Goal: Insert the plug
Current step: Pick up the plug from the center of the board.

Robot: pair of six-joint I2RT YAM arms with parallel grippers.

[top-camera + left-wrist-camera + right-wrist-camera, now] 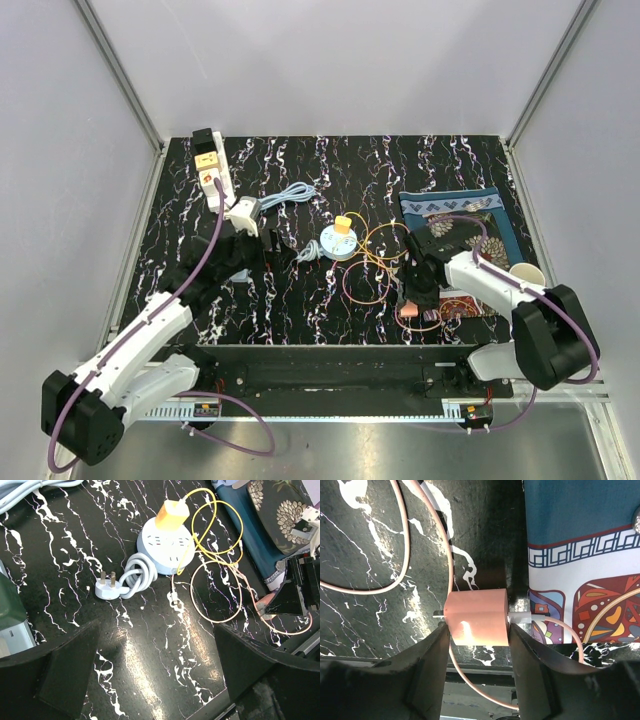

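A pink plug (pixel 476 616) lies on the black marbled table (pixel 365 580) at the edge of a patterned cloth (pixel 580 555), its prongs pointing left and its pink cable (pixel 402 555) looping away. My right gripper (pixel 477 630) has a finger against each end of this plug; from above it shows at the table's front right (pixel 412 300), over the plug (pixel 410 312). A round white socket hub (pixel 338 243) with a yellow plug (pixel 343 225) in it sits mid-table. My left gripper (pixel 155 645) hangs open over bare table, short of the hub (pixel 166 542).
The hub's own white three-pin plug (pixel 107 587) and coiled cord lie to its left. A white power strip (pixel 212 175) and a white adapter (pixel 243 213) sit at the back left, beside a grey-blue cable (pixel 290 195). A paper cup (pixel 527 273) stands at the right edge.
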